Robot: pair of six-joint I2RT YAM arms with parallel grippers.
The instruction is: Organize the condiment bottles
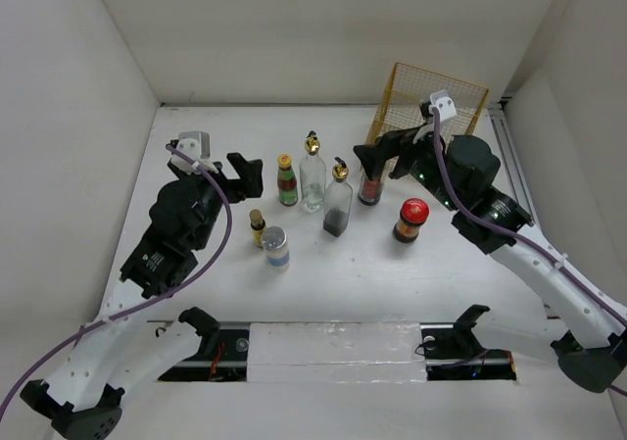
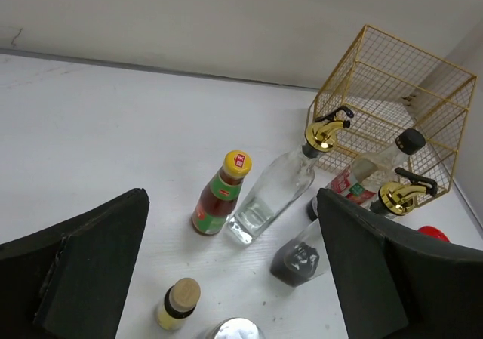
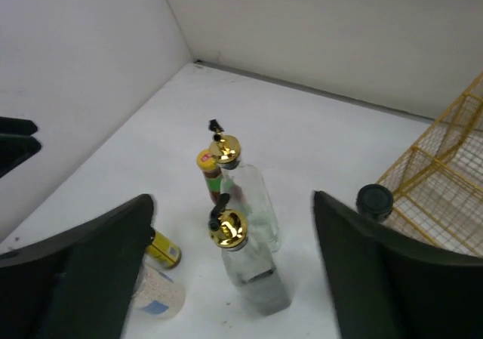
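Seven condiment bottles stand mid-table. In the top view they are the yellow-capped sauce bottle [image 1: 286,181], a clear gold-spouted cruet [image 1: 313,175], a second cruet with dark liquid [image 1: 338,203], the black-capped dark bottle [image 1: 370,185], the red-lidded jar [image 1: 411,220], the tiny gold-capped bottle [image 1: 258,228] and the grey-lidded shaker [image 1: 276,248]. My left gripper [image 1: 252,173] is open and empty, just left of the sauce bottle [image 2: 219,197]. My right gripper [image 1: 380,156] is open and empty, above and behind the black-capped bottle [image 3: 375,201]. It looks down on both cruets [image 3: 253,278].
A yellow wire basket [image 1: 431,102] lies on its side at the back right, close behind the right gripper; it also shows in the left wrist view [image 2: 392,90]. White walls enclose the table on three sides. The arm bases sit at the near edge.
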